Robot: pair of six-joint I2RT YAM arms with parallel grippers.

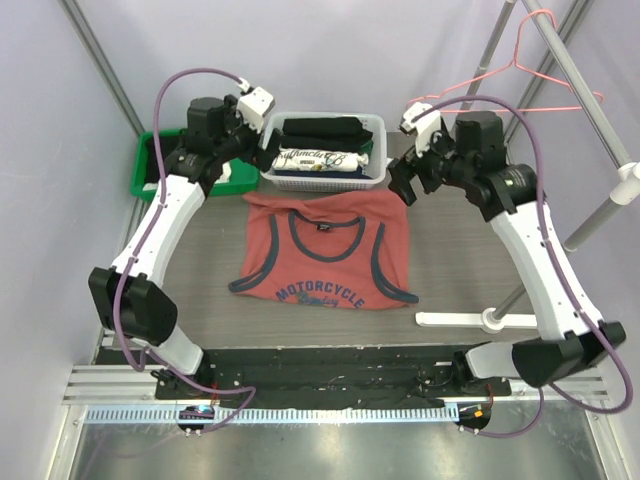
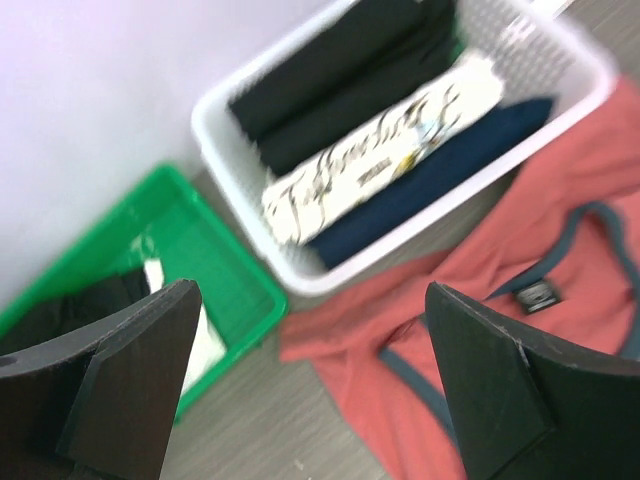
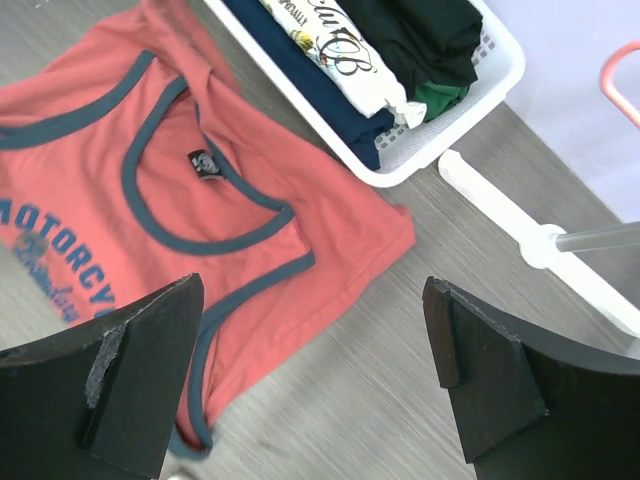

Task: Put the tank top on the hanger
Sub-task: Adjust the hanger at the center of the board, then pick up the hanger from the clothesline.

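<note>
On the counter [image 1: 450,285], the tank top [image 1: 325,250] lies flat against the white basket [image 1: 325,181], left pincer [image 2: 310,340] and right pincer [image 3: 310,330] hovering released near its far corners, the hanger [image 1: 478,76] on the rack rail [image 1: 572,72] far right.

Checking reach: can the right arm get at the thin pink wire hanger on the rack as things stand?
Probably yes. The right gripper is open and empty by the rust-red tank top, and the pink wire hanger hangs from the metal rail on that arm's side, nothing visibly between.
</note>
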